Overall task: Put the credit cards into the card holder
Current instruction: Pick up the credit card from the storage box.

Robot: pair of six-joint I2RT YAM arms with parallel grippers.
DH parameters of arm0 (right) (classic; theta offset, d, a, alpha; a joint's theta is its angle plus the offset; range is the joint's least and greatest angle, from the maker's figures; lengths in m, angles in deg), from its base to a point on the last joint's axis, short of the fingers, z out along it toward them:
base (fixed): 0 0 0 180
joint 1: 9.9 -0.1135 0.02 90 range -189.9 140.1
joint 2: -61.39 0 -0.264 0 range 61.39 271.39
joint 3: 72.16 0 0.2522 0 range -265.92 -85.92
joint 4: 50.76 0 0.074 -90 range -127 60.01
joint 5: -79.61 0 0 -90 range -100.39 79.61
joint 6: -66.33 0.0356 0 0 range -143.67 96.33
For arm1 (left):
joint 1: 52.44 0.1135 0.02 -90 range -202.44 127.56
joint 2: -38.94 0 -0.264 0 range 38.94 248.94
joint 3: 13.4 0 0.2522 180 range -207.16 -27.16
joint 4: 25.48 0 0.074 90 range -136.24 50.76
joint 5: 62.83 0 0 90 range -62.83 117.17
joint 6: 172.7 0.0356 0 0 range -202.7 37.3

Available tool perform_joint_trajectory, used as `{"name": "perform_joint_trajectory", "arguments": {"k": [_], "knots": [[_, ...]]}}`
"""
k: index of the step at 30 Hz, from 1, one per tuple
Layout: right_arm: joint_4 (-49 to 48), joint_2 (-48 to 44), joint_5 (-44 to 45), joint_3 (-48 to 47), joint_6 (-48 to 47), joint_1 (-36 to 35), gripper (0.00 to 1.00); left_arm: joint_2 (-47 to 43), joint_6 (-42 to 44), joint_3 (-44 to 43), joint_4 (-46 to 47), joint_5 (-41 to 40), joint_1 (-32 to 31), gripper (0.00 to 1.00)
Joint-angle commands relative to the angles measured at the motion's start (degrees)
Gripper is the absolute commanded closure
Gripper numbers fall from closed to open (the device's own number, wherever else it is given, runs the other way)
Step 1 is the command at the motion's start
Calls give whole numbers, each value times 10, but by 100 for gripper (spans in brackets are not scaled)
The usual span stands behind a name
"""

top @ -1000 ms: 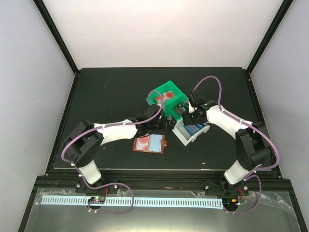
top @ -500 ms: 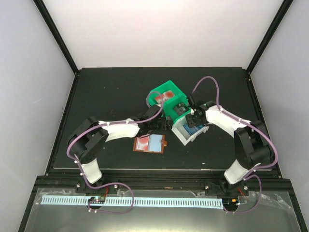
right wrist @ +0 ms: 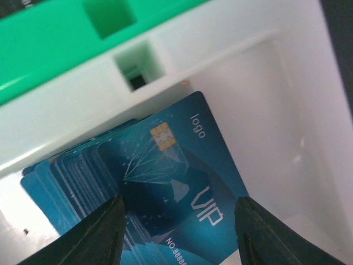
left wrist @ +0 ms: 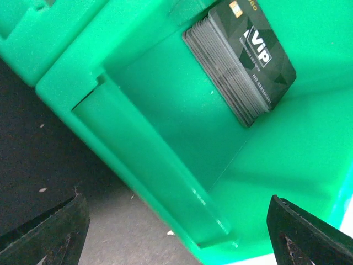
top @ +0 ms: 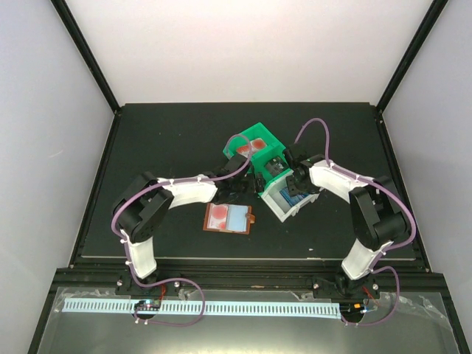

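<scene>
right pincer (right wrist: 177,223) closer, astride blue cards (right wrist: 165,165)

left arm (top: 184,193) and right arm (top: 335,177) stretched forward, angled inward; left hand (left wrist: 176,232) spread wide; right hand (right wrist: 176,234) parted, less wide.

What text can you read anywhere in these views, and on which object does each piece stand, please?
"VIP": top dark card stacked in the green bin.
"NO 8888...": same card, digits blurred.
"logo", "VIP": top blue card in the pale bin.
"NO 888...": same blue card, cut off by the frame edge.
Overhead view: nothing legible.
</scene>
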Motion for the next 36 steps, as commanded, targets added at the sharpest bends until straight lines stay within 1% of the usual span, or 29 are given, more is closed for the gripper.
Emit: {"name": "perform_joint_trajectory", "arguments": {"k": [1, 5, 19, 22, 30, 36], "knots": [[20, 18, 46, -19, 38, -2, 45, 23, 10, -38, -31, 13, 1, 10], [37, 21, 59, -27, 56, -1, 46, 33, 9, -54, -52, 10, 1, 10], [64, 3, 62, -41, 89, 9, 48, 35, 11, -53, -58, 7, 5, 10], [68, 0, 67, -44, 93, 10, 50, 33, 12, -53, -58, 8, 6, 10], [68, -15, 107, -47, 92, 10, 61, 32, 15, -53, -58, 8, 9, 10], [64, -5, 141, -51, 75, 10, 65, 35, 15, -52, -59, 11, 12, 10]]}}
